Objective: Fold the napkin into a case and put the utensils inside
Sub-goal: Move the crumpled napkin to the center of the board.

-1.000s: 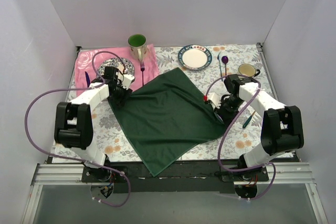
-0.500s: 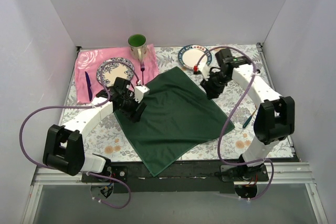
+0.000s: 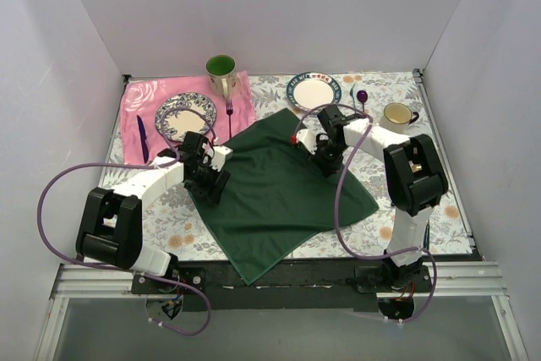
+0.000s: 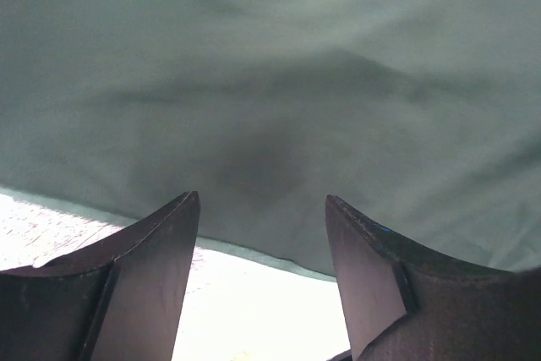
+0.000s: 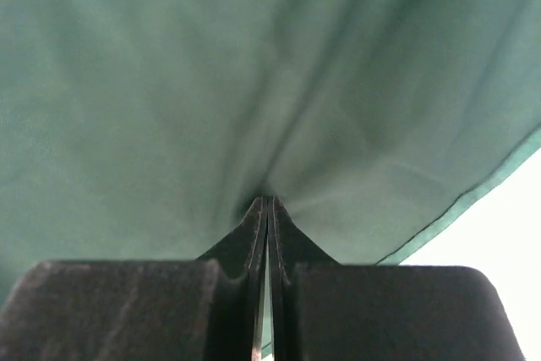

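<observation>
Here, my right end effector [image 5: 268,200] is pressed fully together, and the napkin [image 5: 169,82] puckers into its tips, with creases fanning away from that spot, so I take it to be pinching a fold of the cloth. From above, this end effector [image 3: 325,161] sits on the napkin's far right part, just inside its upper right edge.

My left end effector [image 4: 262,200] stands parted, a clear gap between the two dark fingers [image 4: 161,243] and nothing held in it. Green cloth fills the view ahead of it, and the hem runs across just in front of the tips with bright tabletop [image 4: 254,310] showing below. From above, it [image 3: 213,182] is low over the napkin's left side.

The napkin [image 3: 270,196] lies spread like a diamond across the middle of the floral tabletop [image 3: 182,226], its near corner reaching the dark rail at the front.

Farther out, on the left, a pink cloth [image 3: 152,99] carries a patterned plate [image 3: 179,113], a dark blue knife [image 3: 141,137] beside it, a purple fork [image 3: 229,114] near the cloth's right edge, and a cup [image 3: 221,68] at the back. The cup's inside looks green, and I cannot tell whether anything is in it. Behind the napkin's far corner sits a blue-rimmed plate [image 3: 314,92] showing its cream centre. Right of that lies a purple spoon [image 3: 362,99], then a mug [image 3: 397,113] with a pale yellowish inside; whether that is liquid I cannot tell.
</observation>
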You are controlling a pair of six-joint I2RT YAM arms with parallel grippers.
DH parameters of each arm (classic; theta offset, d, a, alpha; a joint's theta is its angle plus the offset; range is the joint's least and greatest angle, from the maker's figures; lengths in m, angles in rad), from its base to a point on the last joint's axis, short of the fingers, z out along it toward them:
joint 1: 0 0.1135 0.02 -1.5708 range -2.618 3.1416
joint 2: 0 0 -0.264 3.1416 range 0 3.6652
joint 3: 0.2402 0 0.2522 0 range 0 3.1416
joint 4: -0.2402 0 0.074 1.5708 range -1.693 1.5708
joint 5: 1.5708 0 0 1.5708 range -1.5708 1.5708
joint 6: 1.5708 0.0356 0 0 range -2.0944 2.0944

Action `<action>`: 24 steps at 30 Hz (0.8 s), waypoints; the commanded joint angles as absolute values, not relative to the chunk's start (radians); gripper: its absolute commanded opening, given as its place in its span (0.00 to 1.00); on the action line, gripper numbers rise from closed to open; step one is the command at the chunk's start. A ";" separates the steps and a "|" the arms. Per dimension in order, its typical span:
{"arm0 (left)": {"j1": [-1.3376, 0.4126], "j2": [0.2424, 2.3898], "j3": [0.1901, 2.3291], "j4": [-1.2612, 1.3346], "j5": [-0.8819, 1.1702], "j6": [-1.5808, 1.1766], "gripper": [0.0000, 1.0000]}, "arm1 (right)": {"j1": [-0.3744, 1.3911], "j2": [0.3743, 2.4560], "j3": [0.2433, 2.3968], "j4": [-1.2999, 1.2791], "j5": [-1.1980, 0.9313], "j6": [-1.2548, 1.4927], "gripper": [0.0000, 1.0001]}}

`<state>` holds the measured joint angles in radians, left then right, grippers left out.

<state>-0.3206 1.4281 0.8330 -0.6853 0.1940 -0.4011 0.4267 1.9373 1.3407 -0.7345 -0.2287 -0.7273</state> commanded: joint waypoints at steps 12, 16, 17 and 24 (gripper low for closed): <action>-0.176 1.482 0.936 -0.699 0.308 -0.327 0.61 | 0.963 1.594 0.871 -0.922 -0.389 -0.809 0.08; -0.199 1.505 0.919 -0.733 0.341 -0.287 0.60 | 0.963 1.592 1.021 -0.999 -0.506 -0.787 0.09; -0.207 1.502 0.905 -0.736 0.341 -0.279 0.59 | 0.945 1.588 1.098 -1.003 -0.505 -0.773 0.10; -0.054 1.450 1.047 -0.758 0.506 -0.305 0.66 | 0.475 1.687 1.475 -1.060 -0.532 -0.770 0.44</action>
